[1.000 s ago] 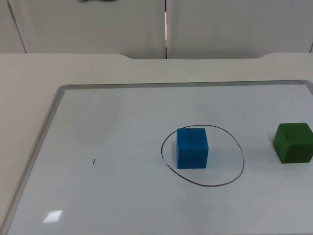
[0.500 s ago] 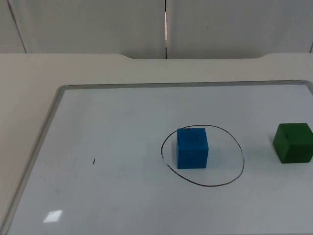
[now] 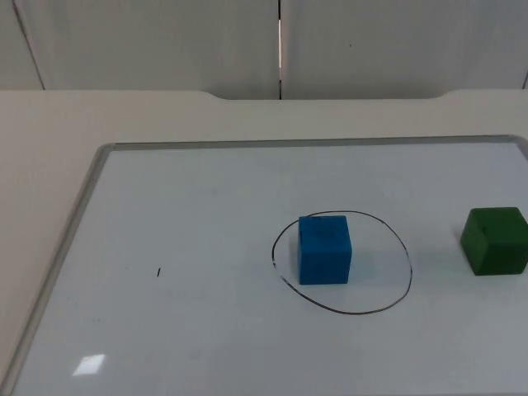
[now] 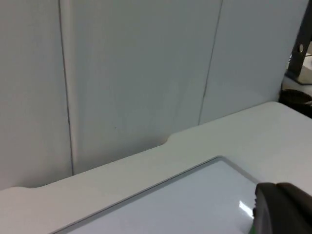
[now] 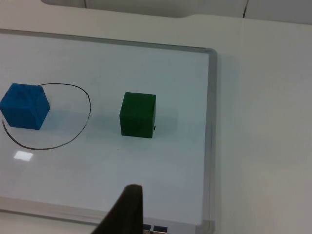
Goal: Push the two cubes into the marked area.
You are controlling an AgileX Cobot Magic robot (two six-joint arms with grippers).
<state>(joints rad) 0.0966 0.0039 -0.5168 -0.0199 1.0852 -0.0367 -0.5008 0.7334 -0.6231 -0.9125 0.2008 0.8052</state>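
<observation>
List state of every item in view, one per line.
blue cube: upright on the whiteboard, inside the drawn ring, near its left side.
green cube: upright on the whiteboard, outside the ring, to its right, untouched.
drawn ring: holds one cube.
whiteboard: flat on the table.

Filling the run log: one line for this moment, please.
blue cube: inside circle | green cube: outside, right of it

Pretty even bright light here, soft shadows, small glare patch on my whiteboard [image 3: 89, 363], nothing blurry.
</observation>
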